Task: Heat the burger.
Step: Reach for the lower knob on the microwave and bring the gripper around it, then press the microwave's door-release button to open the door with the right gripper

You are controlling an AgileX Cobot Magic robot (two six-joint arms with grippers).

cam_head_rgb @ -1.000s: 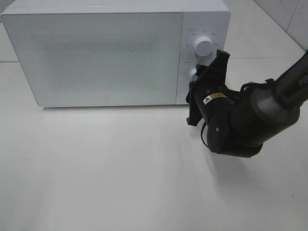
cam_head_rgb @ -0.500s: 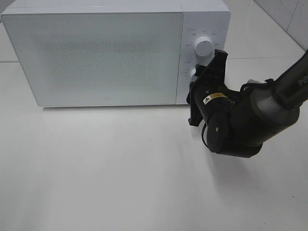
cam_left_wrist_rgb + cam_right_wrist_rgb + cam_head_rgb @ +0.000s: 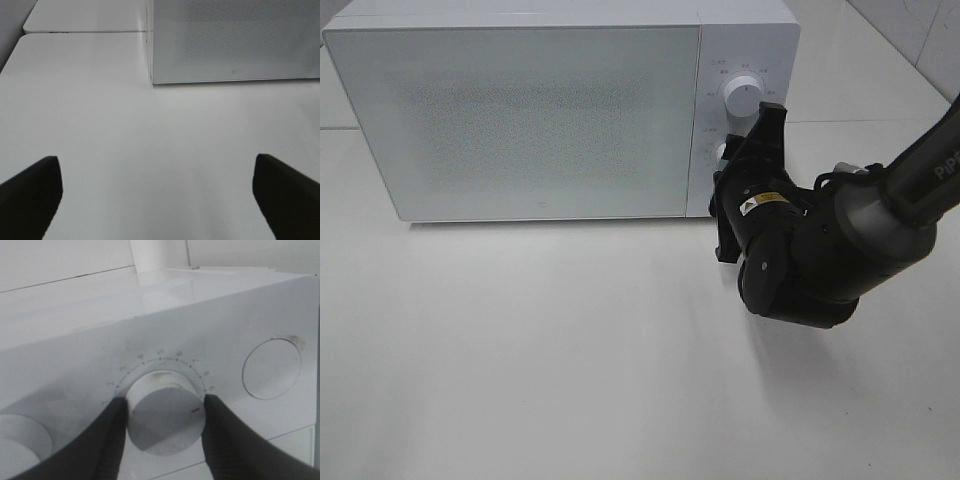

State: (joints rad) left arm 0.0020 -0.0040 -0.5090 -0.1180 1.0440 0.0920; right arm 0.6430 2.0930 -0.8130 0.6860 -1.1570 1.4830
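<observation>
— What changed?
— The right gripper (image 3: 163, 409), clamped on the microwave's (image 3: 752, 45) lower knob (image 3: 166, 417), has rolled slightly.
— The burger?
— Unseen; the door (image 3: 520, 120) is closed. The left gripper (image 3: 157, 196) gapes wide above the table (image 3: 150, 135).

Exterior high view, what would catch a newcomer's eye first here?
The big white microwave fills the back of the table, its door closed. At its control panel on the right, the bulky black arm's right gripper is clamped on both sides of the lower dial, beneath the upper dial. The left gripper hangs open over the table in front of the microwave.
</observation>
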